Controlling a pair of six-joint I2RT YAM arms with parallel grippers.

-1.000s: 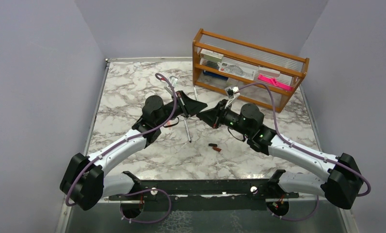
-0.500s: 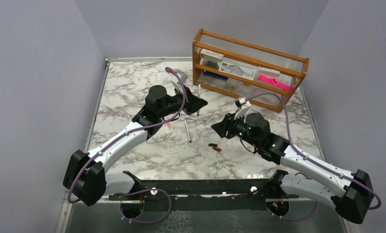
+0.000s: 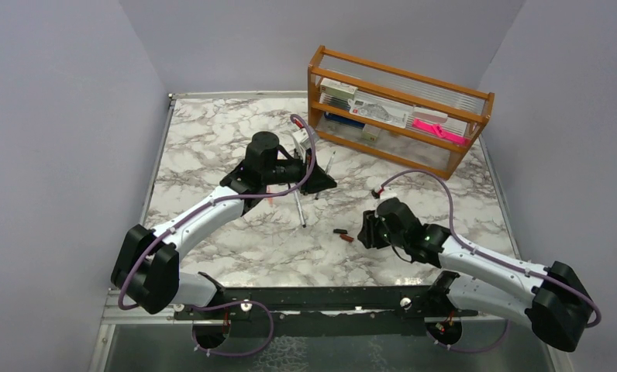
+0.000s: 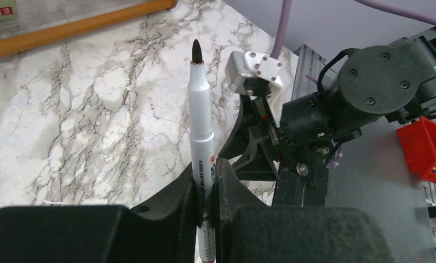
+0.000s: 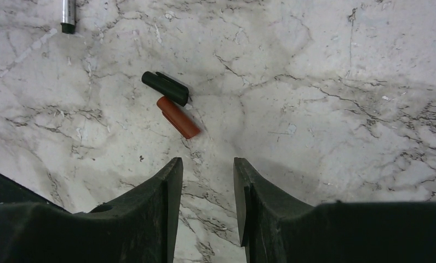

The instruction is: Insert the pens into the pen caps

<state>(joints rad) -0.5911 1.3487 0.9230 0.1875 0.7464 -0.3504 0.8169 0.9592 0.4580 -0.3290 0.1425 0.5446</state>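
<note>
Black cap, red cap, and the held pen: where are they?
Black cap (image 5: 165,87), right wrist view, its middle.
Red cap (image 5: 178,118), right wrist view, its middle.
Pen (image 4: 201,120), left wrist view, its white barrel.

A lab test cell: plain grey walls (image 3: 57,116) enclosing a marble-patterned table (image 3: 212,132).

Right gripper (image 5: 207,164) hangs parted over the marble table (image 5: 342,82). Black cap (image 5: 165,87) and red cap (image 5: 178,117) lie just beside each other at eleven o'clock, with a pen (image 5: 68,13) farther out.
</note>
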